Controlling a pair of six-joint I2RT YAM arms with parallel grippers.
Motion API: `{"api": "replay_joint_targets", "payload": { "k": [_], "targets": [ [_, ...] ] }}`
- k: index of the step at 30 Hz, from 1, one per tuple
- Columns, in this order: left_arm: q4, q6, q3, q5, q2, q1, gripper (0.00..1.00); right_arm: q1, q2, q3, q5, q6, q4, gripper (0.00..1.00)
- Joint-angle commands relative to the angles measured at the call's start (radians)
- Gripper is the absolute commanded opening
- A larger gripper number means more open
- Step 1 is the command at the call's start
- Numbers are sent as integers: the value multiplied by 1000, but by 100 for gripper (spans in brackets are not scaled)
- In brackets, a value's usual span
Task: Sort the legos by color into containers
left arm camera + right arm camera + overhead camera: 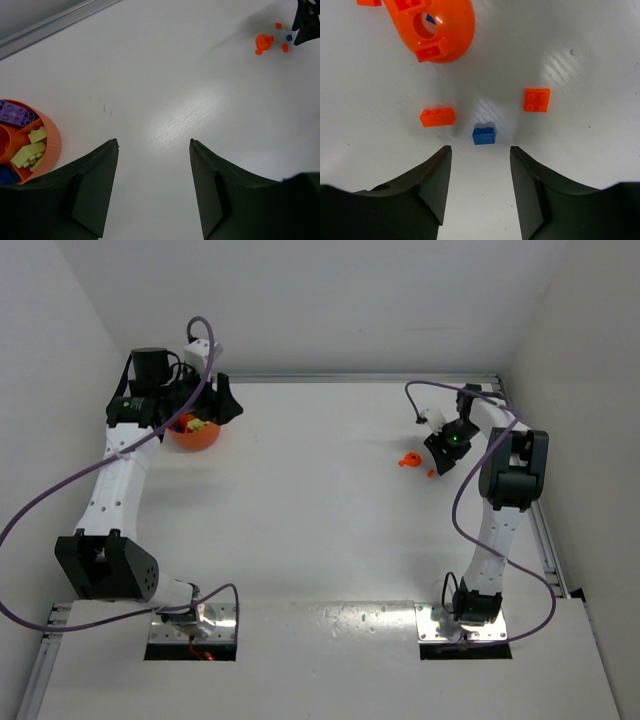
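A round orange bowl sits at the far left and holds purple, yellow-green and blue bricks; it also shows in the left wrist view. My left gripper is open and empty just right of the bowl, over bare table. My right gripper is open and empty, its tips just short of a blue brick. An orange brick lies to the left of the blue brick and a square orange brick to its right. In the top view the right gripper is at the far right.
A round orange piece with a hole lies tipped ahead of the right gripper, with orange bricks on it; it also shows in the top view. Another orange brick lies at its left. White walls and a metal rail bound the table.
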State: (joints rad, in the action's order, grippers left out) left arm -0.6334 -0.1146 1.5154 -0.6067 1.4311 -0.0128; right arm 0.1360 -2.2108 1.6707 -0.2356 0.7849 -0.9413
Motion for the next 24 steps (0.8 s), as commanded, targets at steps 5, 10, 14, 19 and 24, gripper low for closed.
{"api": "replay_joint_targets", "payload": {
  "k": [5, 10, 14, 19, 24],
  "targets": [
    [32, 9, 49, -13, 11, -1, 65, -4, -15, 5, 5, 33, 42, 49],
    [32, 9, 49, -13, 11, -1, 65, -13, -24, -5, 15, 42, 52, 49],
    [32, 9, 58, -13, 20, -1, 65, -22, -24, -14, 15, 53, 52, 48],
    [32, 9, 58, -13, 20, -1, 65, -22, -44, -3, 5, 62, 52, 48],
    [32, 9, 58, -13, 29, -1, 65, -22, -53, -3, -4, 62, 42, 45]
  ]
}}
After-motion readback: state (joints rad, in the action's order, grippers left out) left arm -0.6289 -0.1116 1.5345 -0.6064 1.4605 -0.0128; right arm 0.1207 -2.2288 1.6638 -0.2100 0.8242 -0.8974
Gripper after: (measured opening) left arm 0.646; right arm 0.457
